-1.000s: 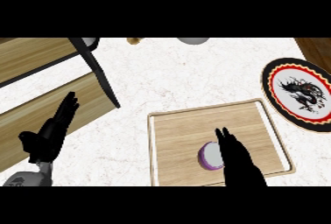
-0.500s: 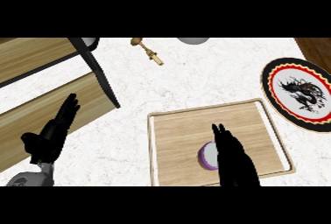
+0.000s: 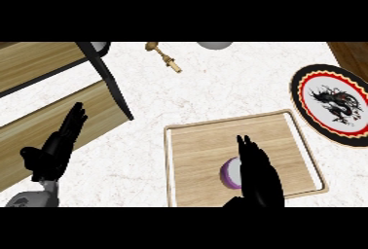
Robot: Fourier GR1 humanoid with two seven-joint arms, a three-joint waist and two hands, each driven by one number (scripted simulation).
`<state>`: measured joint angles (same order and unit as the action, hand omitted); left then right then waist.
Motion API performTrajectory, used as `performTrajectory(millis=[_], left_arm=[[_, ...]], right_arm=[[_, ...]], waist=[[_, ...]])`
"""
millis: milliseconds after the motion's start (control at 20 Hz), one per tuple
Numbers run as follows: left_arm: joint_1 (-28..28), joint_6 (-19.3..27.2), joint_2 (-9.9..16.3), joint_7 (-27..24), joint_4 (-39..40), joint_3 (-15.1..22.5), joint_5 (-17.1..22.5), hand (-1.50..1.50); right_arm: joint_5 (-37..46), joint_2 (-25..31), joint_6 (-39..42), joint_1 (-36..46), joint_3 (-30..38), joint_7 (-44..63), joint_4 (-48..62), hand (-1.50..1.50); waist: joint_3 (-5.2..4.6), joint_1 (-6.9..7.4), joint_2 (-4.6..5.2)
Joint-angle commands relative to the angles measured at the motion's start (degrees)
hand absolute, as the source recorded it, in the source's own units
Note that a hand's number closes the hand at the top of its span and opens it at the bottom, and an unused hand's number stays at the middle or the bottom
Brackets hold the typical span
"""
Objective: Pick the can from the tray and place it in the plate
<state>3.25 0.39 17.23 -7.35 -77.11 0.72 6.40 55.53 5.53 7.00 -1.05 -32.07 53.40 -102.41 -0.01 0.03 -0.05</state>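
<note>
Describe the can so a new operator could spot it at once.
Find the square wooden tray in the lower middle of the counter. The can stands inside it, near the middle, seen from above as a pale round top with a purple rim, half hidden under the right hand. It is the only thing in the tray; the patterned plate lies apart, to the right.

One can (image 3: 231, 171), one tray (image 3: 194, 146), one plate (image 3: 332, 104), two hands

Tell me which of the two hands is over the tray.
The right hand: it reaches over the wooden tray, fingers straight, beside the purple can. The left hand rests open at the left, off the tray.
</note>
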Motion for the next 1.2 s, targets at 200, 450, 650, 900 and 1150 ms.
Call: performTrajectory(millis=[200,450,650,900,1150], left_arm=[[-0.2,0.7,-2.9,0.3,-0.4,0.3,-2.9,0.0],[-0.5,-1.3,-2.2,-0.4,0.3,-2.1,-2.1,0.0],[0.1,-1.4,-2.4,3.4,-2.4,-1.7,-2.3,0.0],[-2.2,-0.4,-1.2,0.2,-1.2,-4.1,-1.5,0.0],[-2.8,-0.6,-1.0,-0.5,0.0,-5.1,-0.9,0.0]], right_arm=[[-4.9,-0.1,3.2,3.1,3.8,-8.2,5.2,1.5],[0.7,-3.1,-3.9,2.1,0.1,-11.3,10.3,1.5],[4.6,0.4,-4.8,3.2,0.7,-13.4,5.4,1.5],[-8.9,23.1,-9.8,-7.5,25.9,-28.0,7.4,1.5],[-19.3,32.0,-13.0,-8.8,40.5,-41.9,13.4,1.5]], waist=[[0.02,0.03,0.04],[0.01,0.06,0.04],[0.02,0.01,-0.02],[0.62,-4.39,-0.16],[0.61,-5.15,-0.23]])
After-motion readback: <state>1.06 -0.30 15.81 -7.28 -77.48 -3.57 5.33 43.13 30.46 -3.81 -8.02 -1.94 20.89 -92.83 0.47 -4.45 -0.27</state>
